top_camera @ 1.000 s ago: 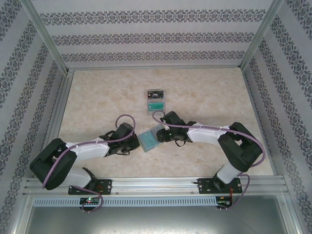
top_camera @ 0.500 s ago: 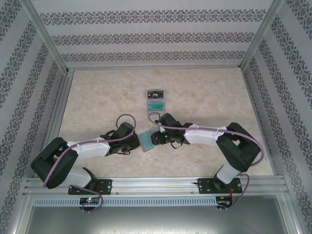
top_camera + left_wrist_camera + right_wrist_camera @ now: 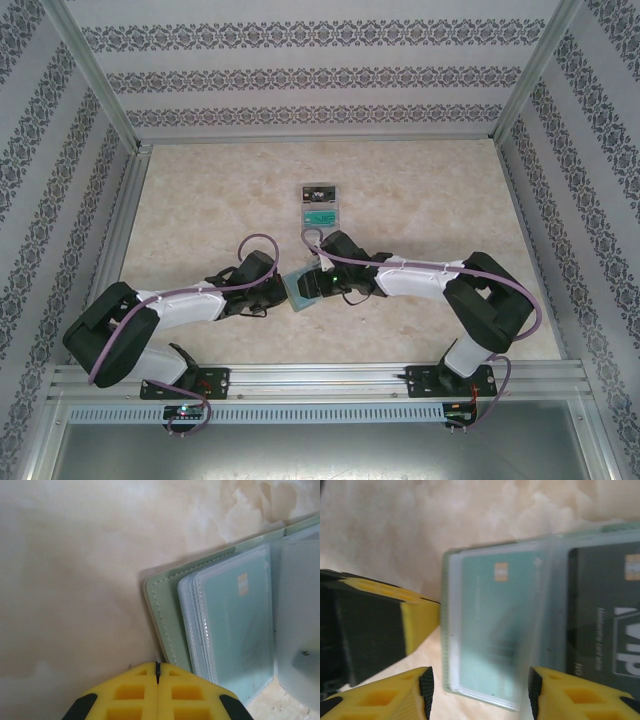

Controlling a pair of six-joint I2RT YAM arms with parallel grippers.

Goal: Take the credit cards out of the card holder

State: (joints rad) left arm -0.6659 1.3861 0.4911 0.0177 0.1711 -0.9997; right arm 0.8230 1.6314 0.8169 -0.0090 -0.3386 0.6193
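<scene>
The card holder (image 3: 298,290) lies open on the table between my two grippers. Its sage-green cover (image 3: 167,612) holds clear sleeves. One sleeve shows a teal credit card (image 3: 495,625), and another sleeve to its right shows a black credit card (image 3: 605,625) with white marks. My left gripper (image 3: 157,666) is shut, its tips pinching the cover's near edge. My right gripper (image 3: 480,690) is open, hovering over the teal card's sleeve, one finger to each side of it. The left gripper's yellow finger (image 3: 417,622) shows beside the holder.
A pale grey tray (image 3: 306,204) stands further back at the table's middle, with a black card (image 3: 319,190) and a teal card (image 3: 320,216) in it. Patterned walls and metal rails close the table on three sides.
My right gripper has slid left over the card holder and its jaws have spread wider. The left arm has stayed put.
</scene>
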